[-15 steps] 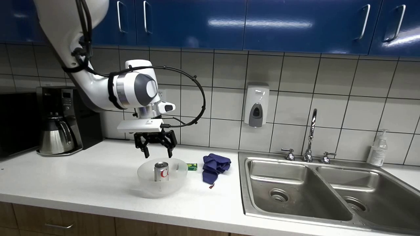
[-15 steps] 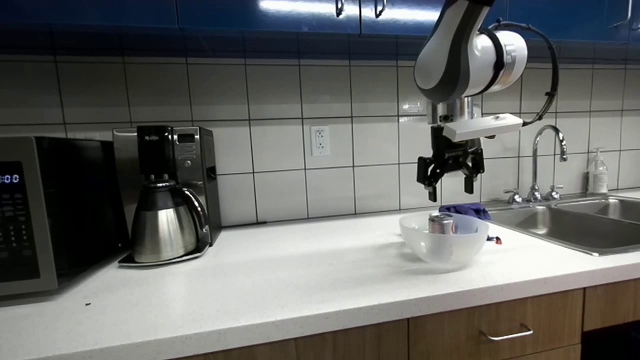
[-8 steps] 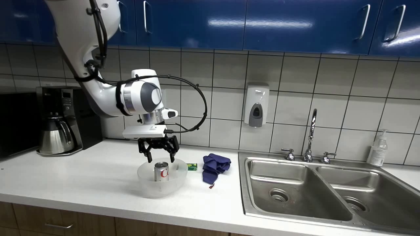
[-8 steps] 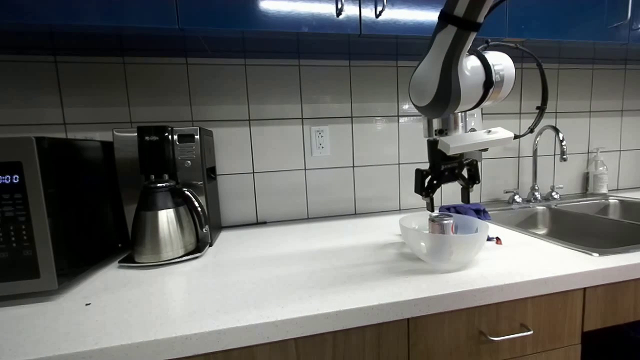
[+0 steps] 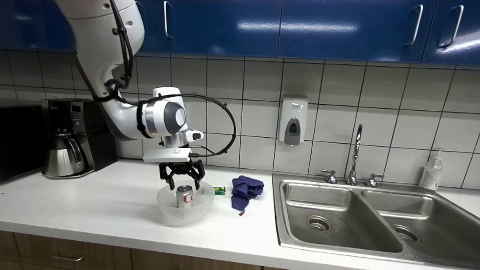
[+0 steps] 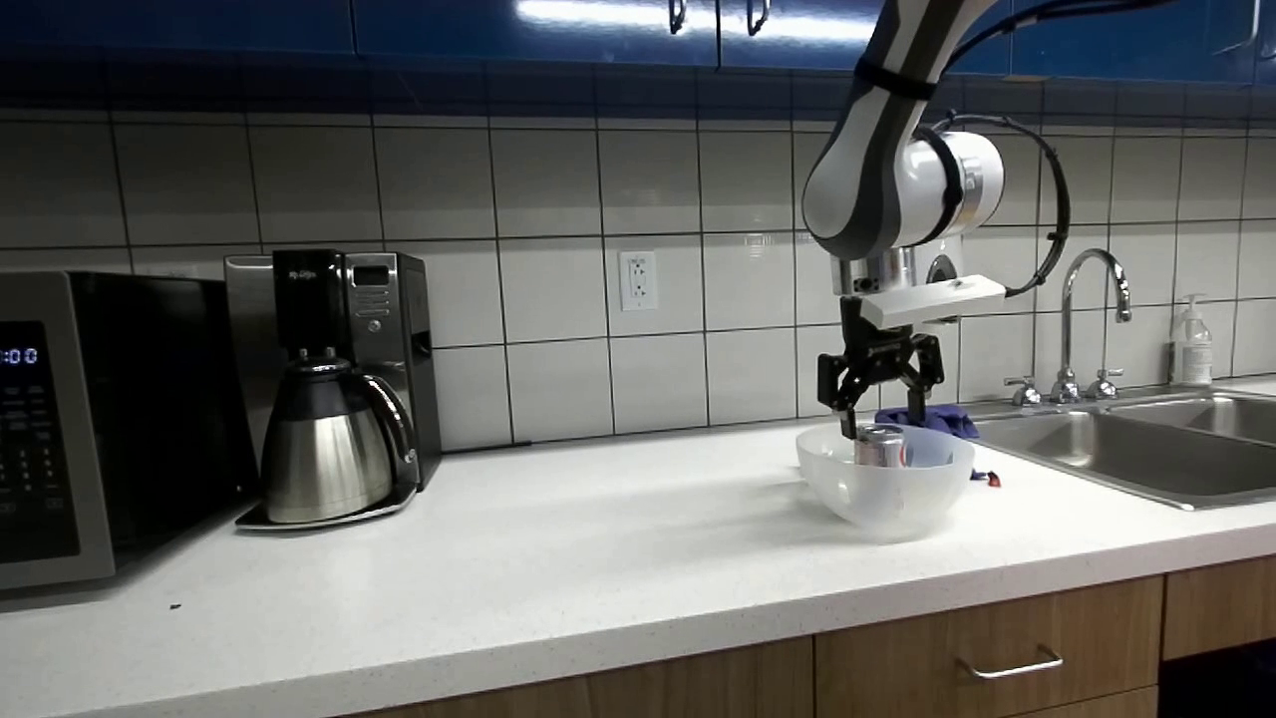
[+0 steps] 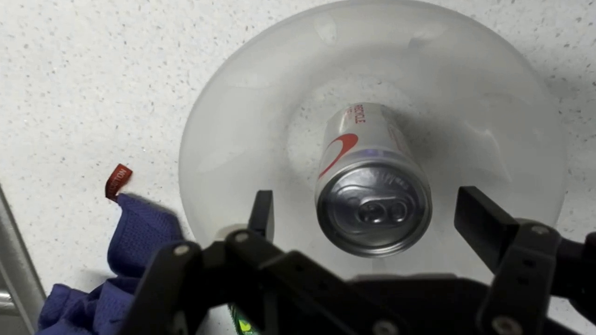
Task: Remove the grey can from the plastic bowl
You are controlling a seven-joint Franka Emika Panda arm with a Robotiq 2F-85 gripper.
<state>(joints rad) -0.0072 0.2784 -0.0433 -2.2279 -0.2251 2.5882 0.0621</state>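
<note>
White speckled counter [image 6: 498,578] ran under blue cabinets [image 5: 225,26], tiled wall [image 5: 260,118] behind. Purple cloth [image 5: 245,189] lay near the bowl. Grey can [image 7: 361,135] stood upright inside the plastic bowl [image 6: 887,504], so removal wasn't done. Gripper [image 5: 185,186] hung over the bowl, fingers [image 7: 484,228] spread, one on either side of the can's top in the wrist view, gaps visible, nothing held. Approach looked nearly finished; grasp not yet made. Left to do, as judged: lower a little, close on the can, lift it clear of the rim and put it down outside.
</note>
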